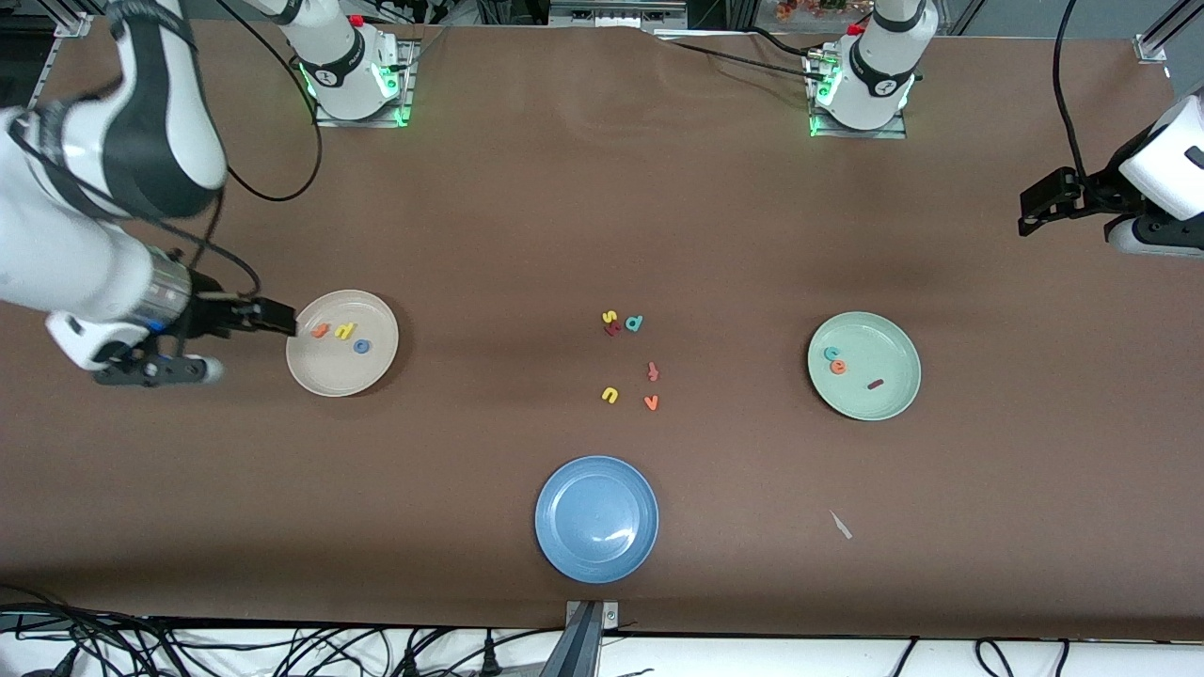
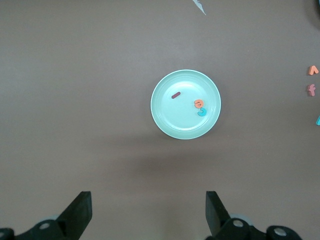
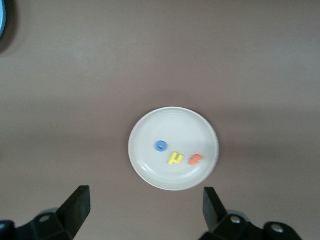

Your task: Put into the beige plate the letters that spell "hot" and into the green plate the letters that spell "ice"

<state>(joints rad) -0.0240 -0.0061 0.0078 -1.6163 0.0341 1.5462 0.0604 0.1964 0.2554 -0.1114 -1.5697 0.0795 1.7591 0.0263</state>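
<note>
Resting in the beige plate, a smooth round shallow dish toward the right arm's end of the table, are three tiny foam letters: a yellow h, an orange t and a blue ring-shaped o. The green plate, the same round shape in pale mint, lies toward the left arm's end and holds a teal c touching an orange e, with a dark red bar i apart from them. Between the plates, loose letters are scattered on the matte brown table. A glossy blue plate sits nearer the camera. The right gripper hangs over the beige plate's rim, fingers apart. The left gripper is raised over bare table near that arm's end, fingers likewise spread, holding nothing.
</note>
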